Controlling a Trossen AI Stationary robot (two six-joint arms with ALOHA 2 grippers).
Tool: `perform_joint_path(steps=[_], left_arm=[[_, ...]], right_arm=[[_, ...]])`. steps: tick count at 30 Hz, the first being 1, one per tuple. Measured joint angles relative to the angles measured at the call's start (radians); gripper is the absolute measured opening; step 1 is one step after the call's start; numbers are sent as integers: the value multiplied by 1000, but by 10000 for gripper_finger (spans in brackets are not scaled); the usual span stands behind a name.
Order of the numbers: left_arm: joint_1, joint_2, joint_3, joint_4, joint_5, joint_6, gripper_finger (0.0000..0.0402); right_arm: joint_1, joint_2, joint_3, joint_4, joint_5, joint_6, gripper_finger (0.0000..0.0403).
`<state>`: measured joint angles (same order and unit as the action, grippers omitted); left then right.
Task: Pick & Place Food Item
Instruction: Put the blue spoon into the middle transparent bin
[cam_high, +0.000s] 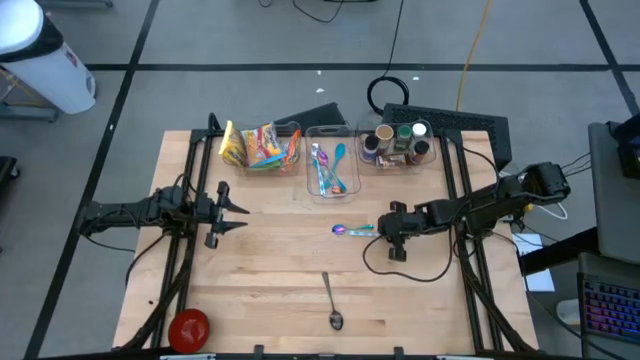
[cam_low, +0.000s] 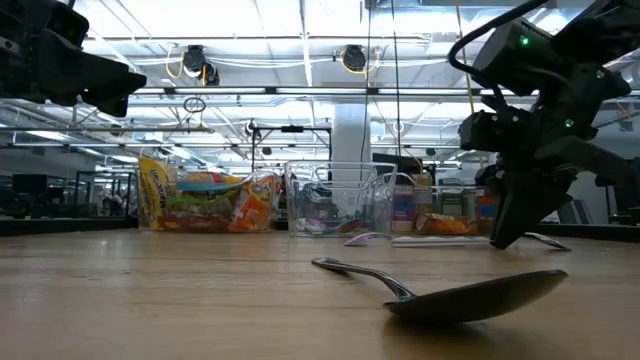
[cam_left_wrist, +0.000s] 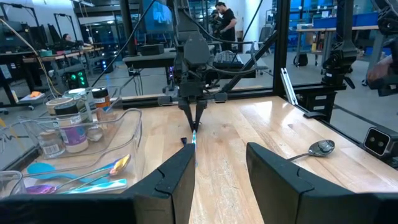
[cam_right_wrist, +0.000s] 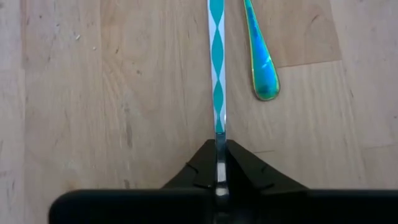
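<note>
My right gripper (cam_high: 381, 229) is right of the table's middle, down at the tabletop, shut on a utensil with a teal-and-white patterned handle (cam_right_wrist: 217, 74). The utensil lies on the table and points toward the left edge; it also shows in the high view (cam_high: 360, 229). An iridescent blue-green utensil (cam_right_wrist: 261, 65) lies next to it. My left gripper (cam_high: 238, 212) hovers open and empty at the table's left. A clear bin of snack packets (cam_high: 262, 147) stands at the far left. My right gripper pinches the bare metal neck next to the teal-and-white handle (cam_right_wrist: 219, 135) between its two fingers. The fingers slant down from the table's right side, in line with the handle. The utensil lies flat on the table, stretching away toward the left edge.
A clear bin of utensils (cam_high: 330, 168) and a bin of jars (cam_high: 400, 145) stand at the far edge. A metal spoon (cam_high: 331, 300) lies near the front, and a red round object (cam_high: 188, 327) sits at the front left corner. Bare wood lies between the arms.
</note>
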<state>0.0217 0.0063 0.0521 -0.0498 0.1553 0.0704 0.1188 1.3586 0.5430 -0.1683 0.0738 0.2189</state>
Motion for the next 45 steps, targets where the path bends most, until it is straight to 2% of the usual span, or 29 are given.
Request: perform_joint_path(steps=[16,21,25,29,35,45], left_arm=[[0,0,0,0,0,0,152],[0,0,0,0,0,0,152],[0,0,0,0,0,0,152],[0,0,0,0,0,0,152],[0,0,0,0,0,0,152],[0,0,0,0,0,0,152]], right_arm=[[33,-77,33,46,-26,-23,4],[47,-81,35,163,-27,-49,4],[45,-81,36,259,-36,-6,3],[39,-81,35,344,-104,-3,3],[39,-81,36,469,-134,-26,3],[40,-37,36,716,-249,-81,3]])
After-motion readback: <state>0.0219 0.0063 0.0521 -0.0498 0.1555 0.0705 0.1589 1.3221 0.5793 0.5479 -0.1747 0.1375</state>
